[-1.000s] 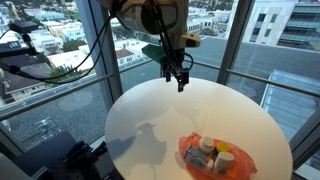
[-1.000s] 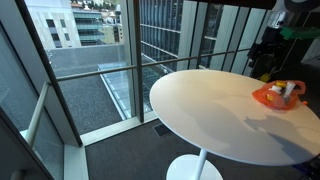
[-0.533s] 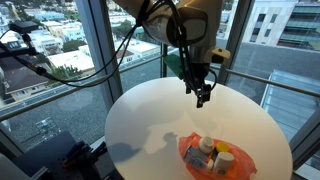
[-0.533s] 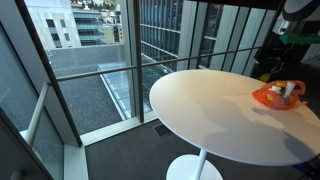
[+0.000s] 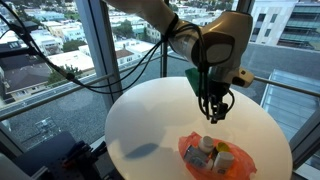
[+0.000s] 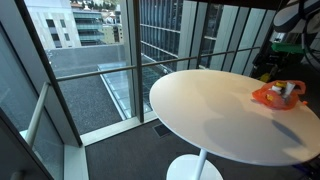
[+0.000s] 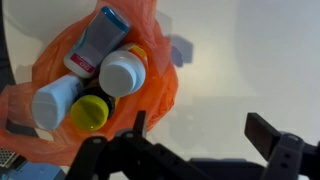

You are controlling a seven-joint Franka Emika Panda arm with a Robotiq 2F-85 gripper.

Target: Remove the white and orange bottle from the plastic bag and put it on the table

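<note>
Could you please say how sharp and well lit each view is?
Wrist view: soft, gripper a dark silhouette, orange bag unsharp. In an exterior view, daylight throws a shadow on the table. In an exterior view, the floor looks dim.

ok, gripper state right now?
Gripper: open, holding nothing, not touching the crumpled orange plastic bag.

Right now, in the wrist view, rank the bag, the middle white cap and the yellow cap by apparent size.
1. Bag, by far.
2. Middle white cap.
3. Yellow cap, only slightly smaller; it may just sit lower in the bag.
</note>
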